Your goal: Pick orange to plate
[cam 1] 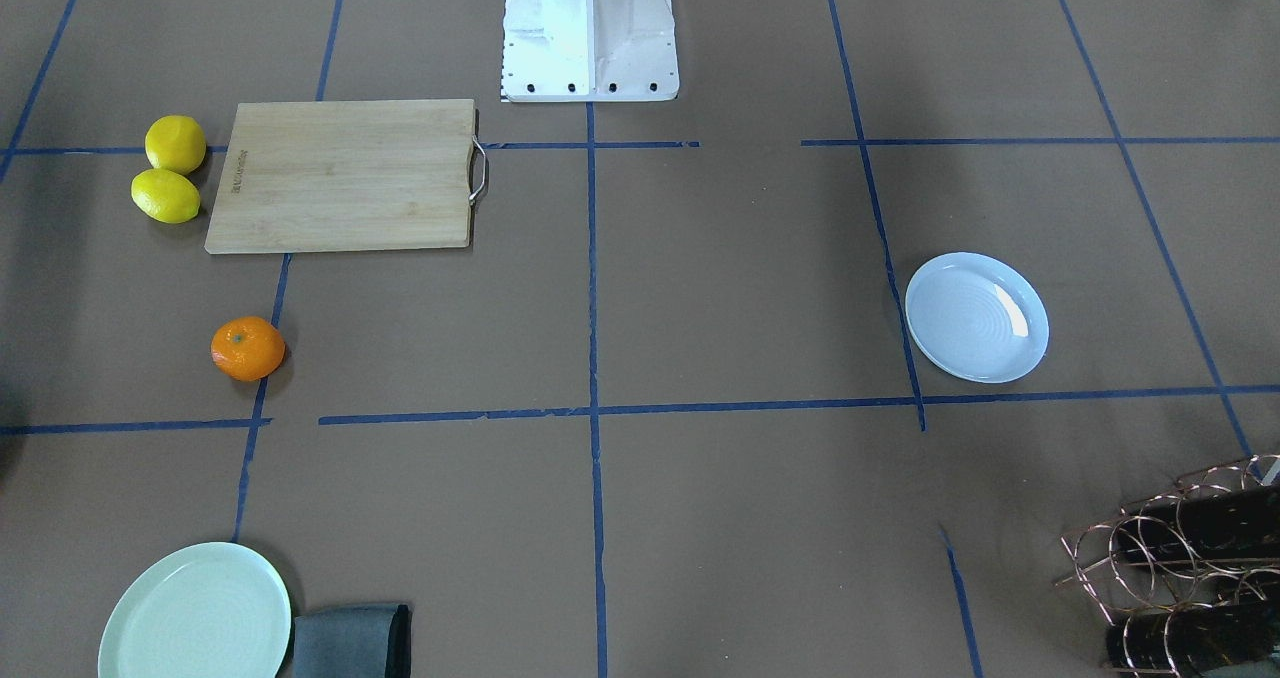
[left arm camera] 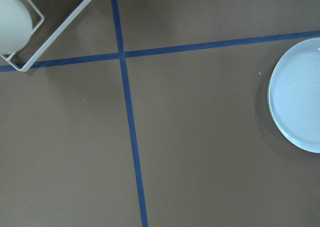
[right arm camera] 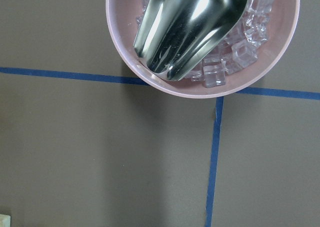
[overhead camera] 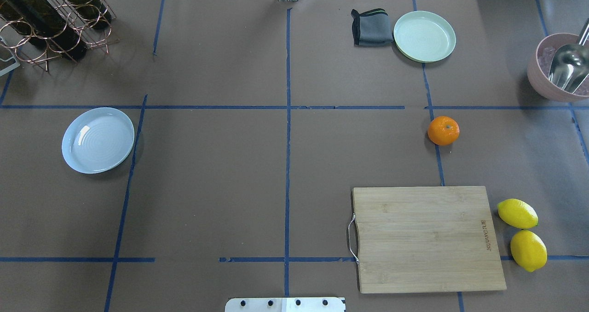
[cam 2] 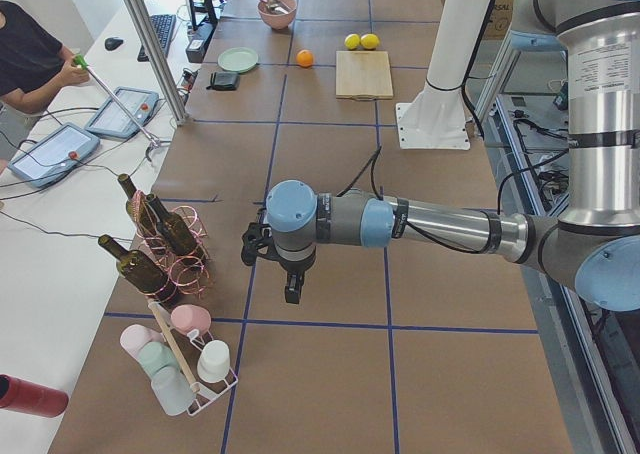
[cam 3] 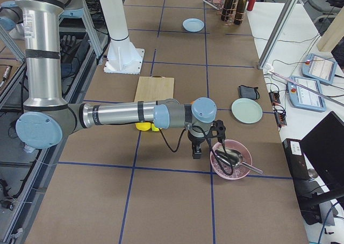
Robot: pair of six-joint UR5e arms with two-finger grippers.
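From the front, the small round bright-orange orange [cam 1: 248, 348] rests on the brown paper surface [cam 1: 740, 278], on a blue tape line [cam 1: 248, 468], well apart from the glossy, faintly ringed, pale bluish-white plate [cam 1: 976, 317]. Overhead, two yellow lemons [overhead camera: 517, 213] lie beside a rectangular bamboo board [overhead camera: 428, 238]. In the right wrist view a round pink bowl [right arm camera: 200, 93] holds clear ice cubes [right arm camera: 245, 52] and a shiny metal scoop [right arm camera: 190, 27]. From the sides, the left tool [cam 2: 291, 286] hangs by a copper-wire bottle rack [cam 2: 170, 244], the right tool [cam 3: 196, 151] by the bowl (apart or together: I cannot tell for either).
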